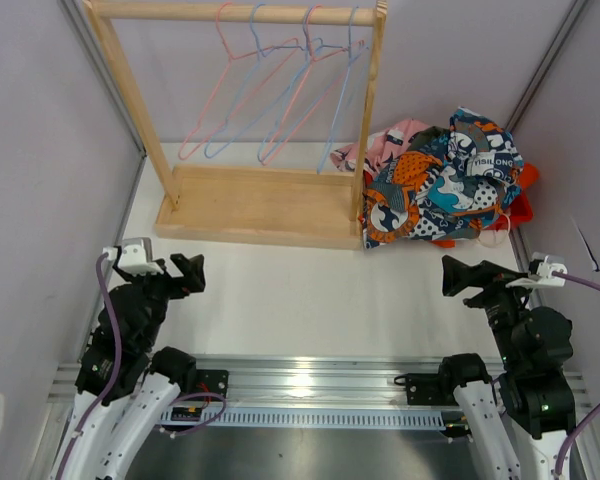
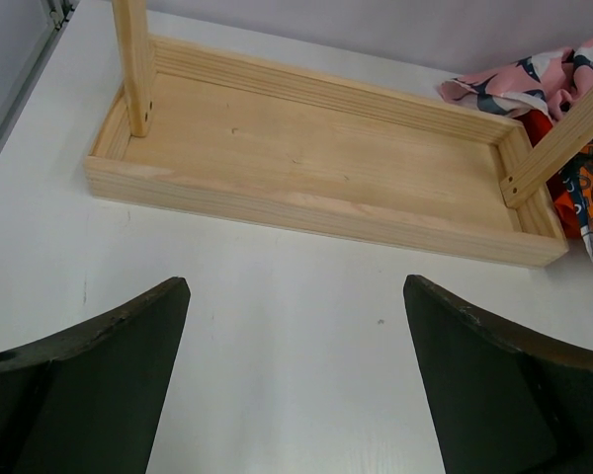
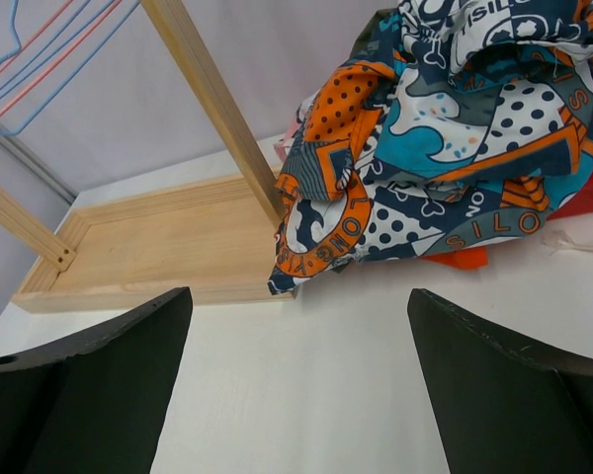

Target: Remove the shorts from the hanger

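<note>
The shorts lie in a heap point(image 1: 442, 180) on the table right of the wooden rack point(image 1: 265, 205). The cartoon print shorts point(image 1: 450, 190) are on top, also in the right wrist view point(image 3: 445, 148). Pink patterned shorts point(image 1: 395, 140) show behind, also in the left wrist view point(image 2: 519, 84), and bright orange shorts point(image 1: 520, 205) peek out at the right. Navy and olive shorts are hidden. Several bare wire hangers point(image 1: 280, 90) hang on the rail. My left gripper point(image 1: 192, 272) is open and empty near the front left. My right gripper point(image 1: 455, 275) is open and empty in front of the heap.
The rack's wooden base tray point(image 2: 316, 163) stands on the white table, its right post point(image 3: 217, 109) touching the heap. Grey walls close in at left, right and back. A metal rail point(image 1: 310, 385) runs along the near edge.
</note>
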Robot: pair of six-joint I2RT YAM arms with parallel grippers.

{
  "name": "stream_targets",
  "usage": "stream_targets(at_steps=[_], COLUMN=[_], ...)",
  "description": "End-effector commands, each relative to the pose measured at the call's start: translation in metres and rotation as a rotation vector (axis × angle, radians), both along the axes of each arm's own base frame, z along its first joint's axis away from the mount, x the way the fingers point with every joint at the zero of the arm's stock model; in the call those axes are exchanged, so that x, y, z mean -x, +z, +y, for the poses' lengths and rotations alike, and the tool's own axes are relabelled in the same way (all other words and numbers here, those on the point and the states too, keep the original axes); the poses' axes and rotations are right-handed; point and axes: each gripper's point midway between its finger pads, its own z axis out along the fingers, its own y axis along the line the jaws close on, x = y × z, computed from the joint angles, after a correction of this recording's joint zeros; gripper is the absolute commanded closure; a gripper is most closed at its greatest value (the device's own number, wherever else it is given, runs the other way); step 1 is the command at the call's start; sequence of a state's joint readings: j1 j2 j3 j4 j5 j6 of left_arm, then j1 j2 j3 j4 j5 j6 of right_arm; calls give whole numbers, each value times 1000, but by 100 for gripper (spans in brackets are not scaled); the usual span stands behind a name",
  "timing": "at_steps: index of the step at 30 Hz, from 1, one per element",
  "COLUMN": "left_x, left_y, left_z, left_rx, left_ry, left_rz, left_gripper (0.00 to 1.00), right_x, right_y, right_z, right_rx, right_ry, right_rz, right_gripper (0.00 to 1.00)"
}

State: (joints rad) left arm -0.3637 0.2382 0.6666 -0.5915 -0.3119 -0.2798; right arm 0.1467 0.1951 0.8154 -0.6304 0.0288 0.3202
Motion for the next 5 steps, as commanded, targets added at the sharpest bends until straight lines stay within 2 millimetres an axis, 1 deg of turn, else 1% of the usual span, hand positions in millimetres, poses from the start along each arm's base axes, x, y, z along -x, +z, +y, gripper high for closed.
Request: stream_targets(at_steps=[1, 5], left_x=[-2, -4], left_y=[3, 0], left_z=[3, 1], left_rx=[-9, -15], left_ry=[15, 10], left_rz=[-8, 10], left_gripper=[4, 4], right_x=[-1, -1], right_y=[6, 7], right_z=[3, 4], right_rx=[5, 6], right_ry=[15, 25], right_rz=[-29, -30], right_gripper=[0, 0])
